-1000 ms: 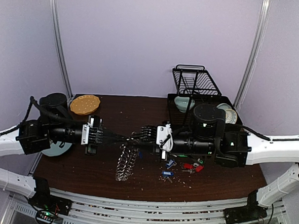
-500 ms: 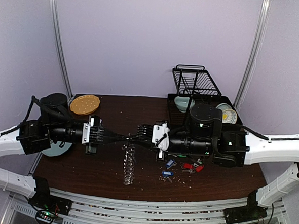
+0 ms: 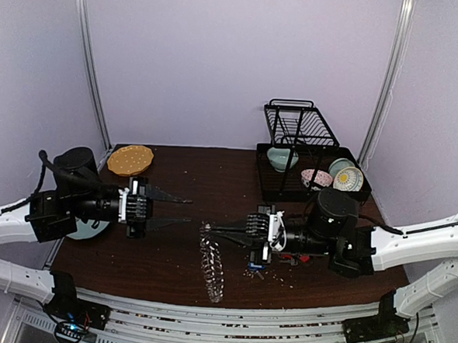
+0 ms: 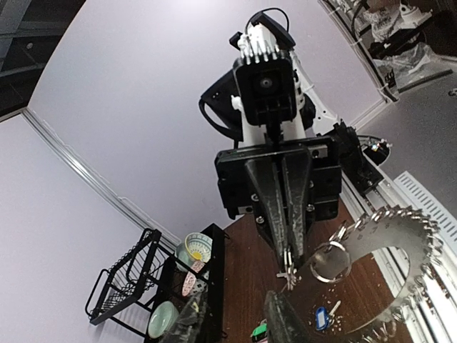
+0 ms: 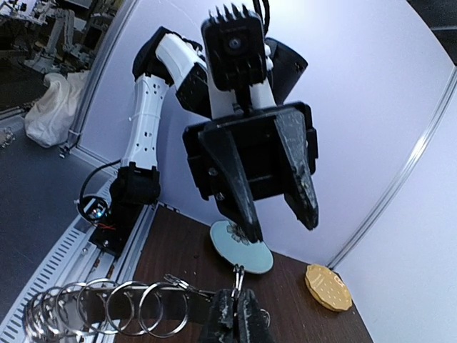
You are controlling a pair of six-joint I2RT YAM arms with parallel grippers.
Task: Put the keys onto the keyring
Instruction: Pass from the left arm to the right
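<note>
Progress is slight: as far as you can see, none of the small silver plastic-tagged keys (image 3: 257, 266) hangs on the chain-like silver split-ring keyring (image 3: 212, 265) yet. Your black two-finger right gripper (image 3: 207, 230) is pinched shut on one ring at the top of the loop. The rest dangles from it over the dark brown wooden table (image 3: 161, 268); whether its low end touches the surface, you cannot tell. Your black two-finger left gripper (image 3: 189, 212) has its jaws apart with nothing between them, just left of that pinch and facing it.

The keys lie loose on the table beneath the right wrist, blue tags nearest you, red ones behind. All the threading is left, I judge: pick a key, part a ring, slide it on.

Around you are a black wire dish rack (image 3: 300, 128) with ceramic bowls (image 3: 316, 178) at the back right, a round yellow-tan plate (image 3: 130, 159) at the back left, and a pale blue round plate (image 3: 93, 228) under the left arm. The right arm itself partly covers the keys.
</note>
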